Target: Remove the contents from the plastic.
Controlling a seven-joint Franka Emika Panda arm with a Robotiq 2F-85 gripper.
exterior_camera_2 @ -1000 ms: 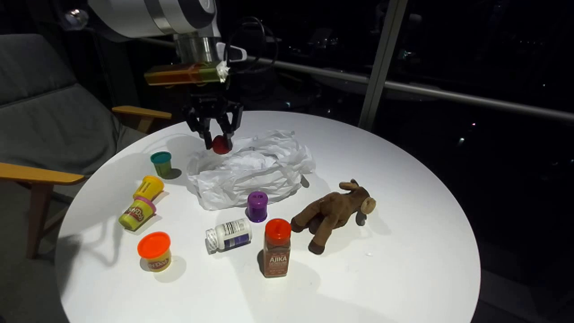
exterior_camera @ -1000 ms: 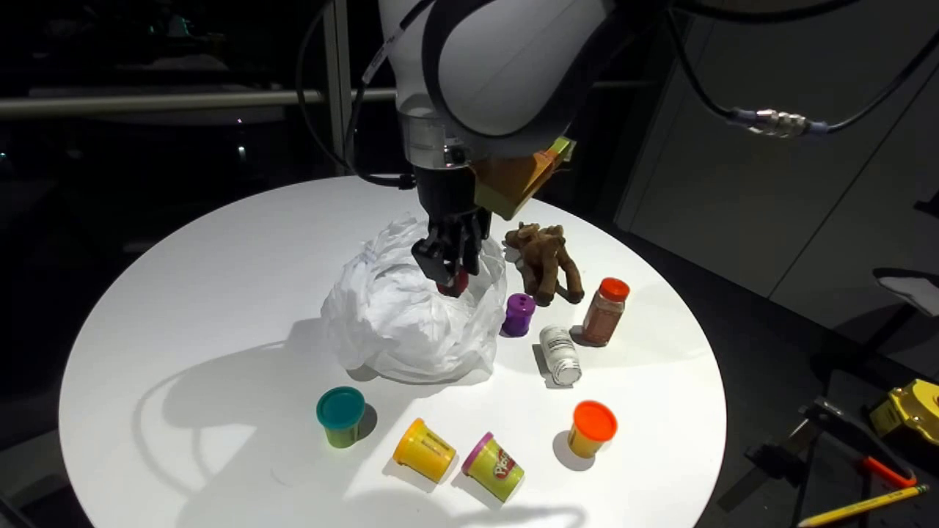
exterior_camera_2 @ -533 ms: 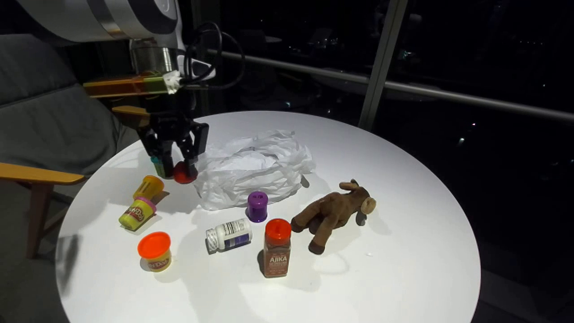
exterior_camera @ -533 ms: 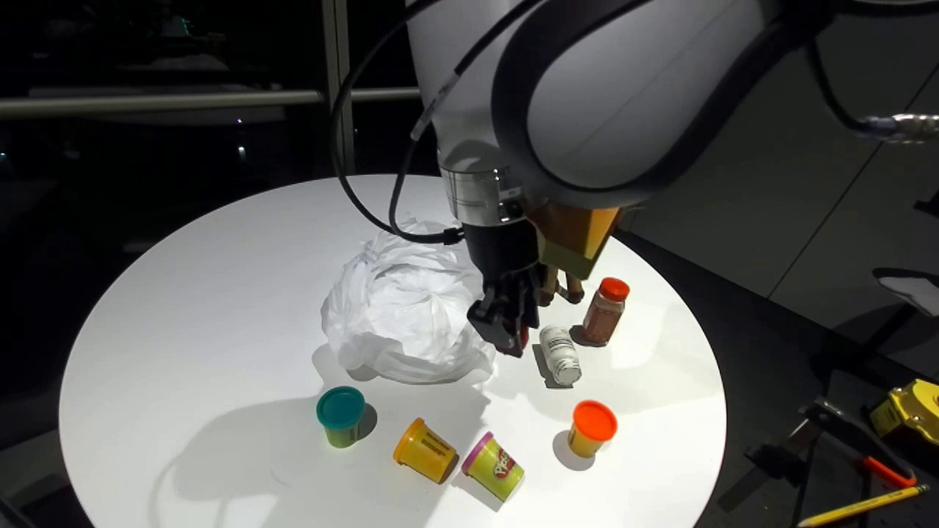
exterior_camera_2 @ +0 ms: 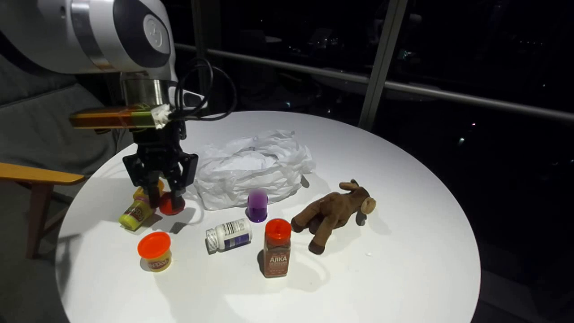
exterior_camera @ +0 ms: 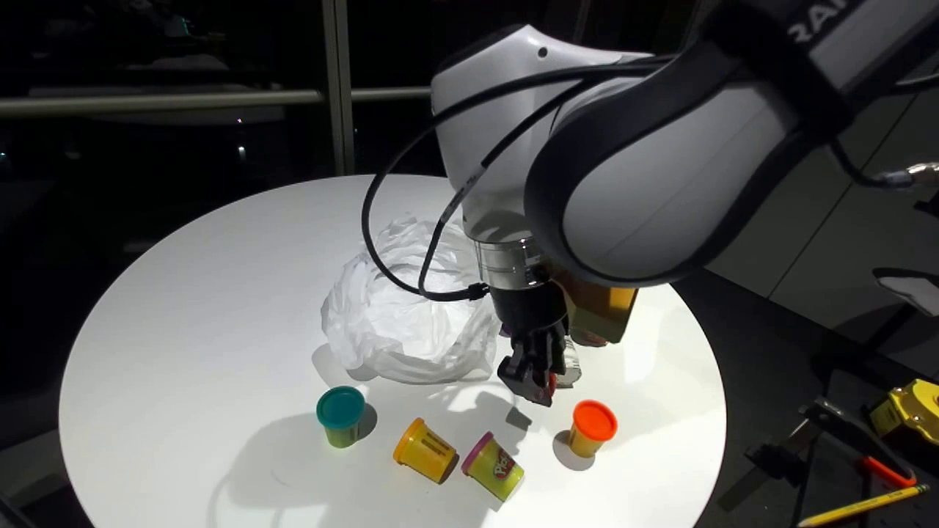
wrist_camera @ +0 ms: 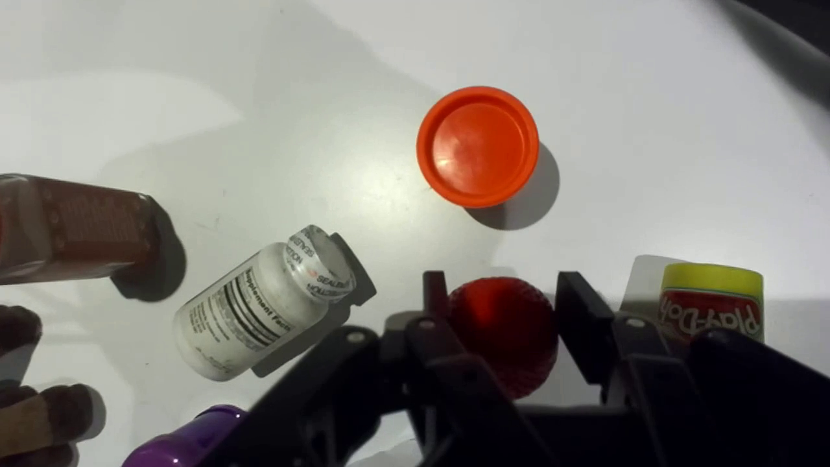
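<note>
Jaws: are pointing down above the worktop (exterior_camera: 183,293) and gripping a round red piece from both sides (wrist_camera: 512,324).
Plastic bag (exterior_camera: 422,334): is lying crumpled to the left of the jaws in an exterior view, near them but apart.
Brown animal figure (exterior_camera_2: 334,211): is lying well to the right of the jaws in an exterior view.
Purple shaker (exterior_camera_2: 258,208): is standing upright in that same view, between the jaws and the figure.
Red-capped bottle (exterior_camera_2: 276,255): is standing upright there too, right of the jaws and nearer the camera than they are.
White bottle (wrist_camera: 246,318): is lying on its side, left of the jaws in the wrist view.
Orange-lidded tub (wrist_camera: 478,146): is standing upright, above the jaws in the wrist view.
Teal-lidded tub (exterior_camera: 340,414): is standing well to the left of the jaws in an exterior view.
Yellow tub (exterior_camera: 425,451): is lying on its side in that view, below and left of the jaws.
Mauve-lidded tub (exterior_camera: 495,468): is lying just beside the yellow one, below the jaws.
</note>
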